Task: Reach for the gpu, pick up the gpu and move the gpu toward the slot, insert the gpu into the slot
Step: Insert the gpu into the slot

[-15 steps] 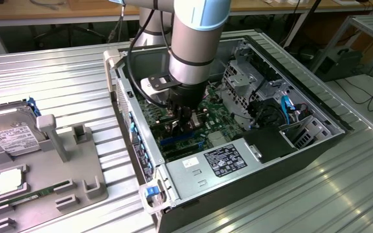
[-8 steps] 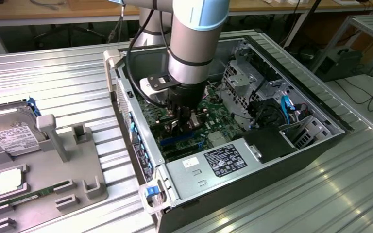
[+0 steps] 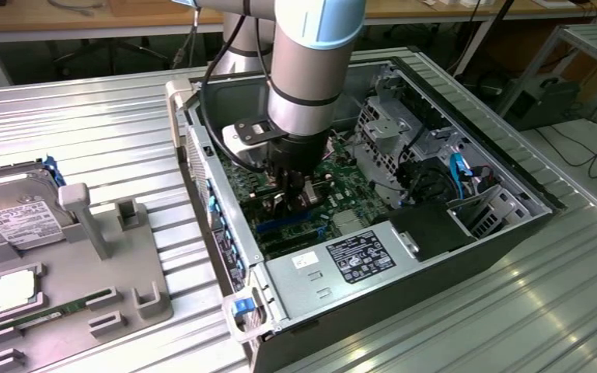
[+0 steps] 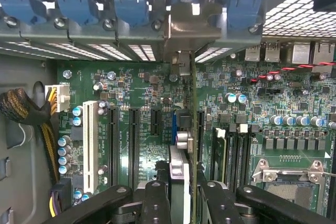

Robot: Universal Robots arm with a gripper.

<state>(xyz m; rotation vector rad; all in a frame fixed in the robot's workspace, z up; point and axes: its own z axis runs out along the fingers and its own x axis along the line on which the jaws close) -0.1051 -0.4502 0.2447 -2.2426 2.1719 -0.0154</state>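
Gpu [image 4: 192, 129] is seen edge-on in the wrist view, held upright between the fingers of the pincer [image 4: 181, 192], which are clamped on its upper edge. Just past the fingers, the card's lower edge is lined up over the blue slot [image 4: 173, 124] of the motherboard [image 4: 142, 85], and appears to be touching it or partly in it; how deep it sits cannot be told. Farther on, the card's silver end bracket [image 4: 184, 40] stands against the rear wall of the computer case [image 3: 506, 167], between the blue latches there.

In the exterior view the pincer [image 3: 293, 198] is reached down inside the open case, which lies on its side on the ribbed metal worktop [image 3: 91, 132]. Well apart, toward the exterior view's left, a grey holder [image 3: 81, 287] with a hard drive [image 3: 13, 214] is seen.

For the insertion to be done well, the card should be kept square to the board and pressed straight down, with equal force along its length. The bracket should be guided into its gap at the rear wall, since a caught bracket would probably tilt the card. A tilted card is likely to jam in the slot or strain the connector.
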